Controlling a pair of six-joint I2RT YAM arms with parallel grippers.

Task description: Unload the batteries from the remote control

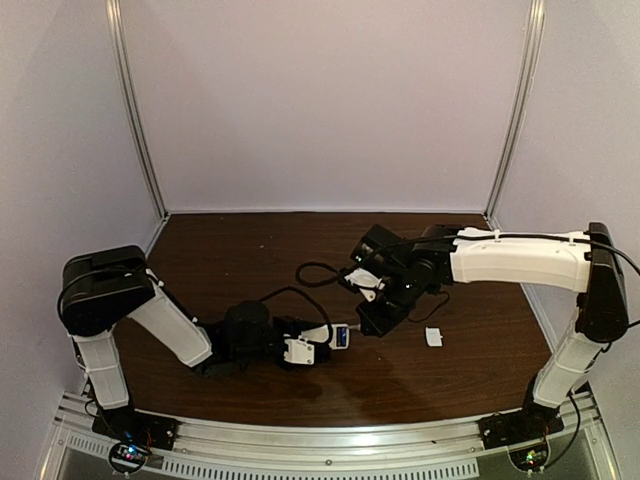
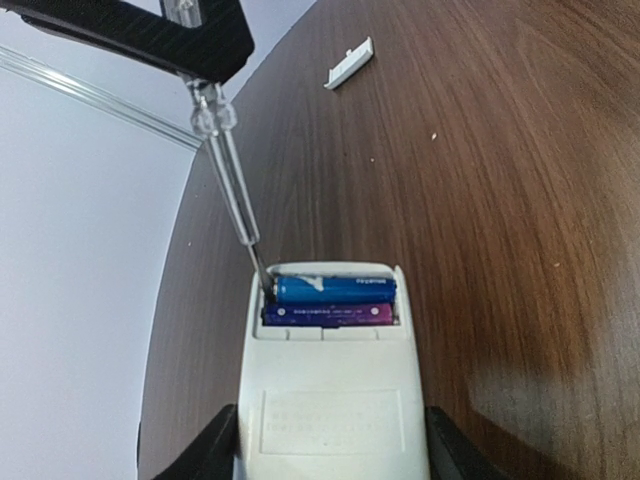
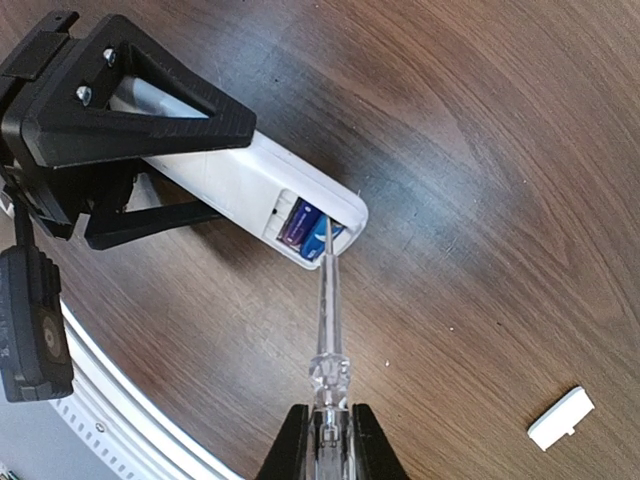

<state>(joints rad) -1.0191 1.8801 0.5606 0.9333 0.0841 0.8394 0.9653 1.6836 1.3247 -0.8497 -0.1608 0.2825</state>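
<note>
The slim white plastic remote control (image 2: 335, 420) is pinched between the left fingers (image 2: 212, 452). Two blue-and-dark cylindrical batteries (image 2: 335, 302) are lodged in its open compartment, met by the thin silvery screwdriver (image 3: 328, 280) clamped in the right fingers (image 3: 291, 445).

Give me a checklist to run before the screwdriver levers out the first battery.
1. Hold on the remote by the left tool: ok, clamped from both sides.
2. Battery cover removed: ok, lying apart on the table.
3. Both batteries exposed in their bay: ok.
4. Grip on the screwdriver by the right tool: ok.
5. Tip placed at the end of the blue battery: ok.
6. Tip wedged under that battery: cannot tell.
</note>
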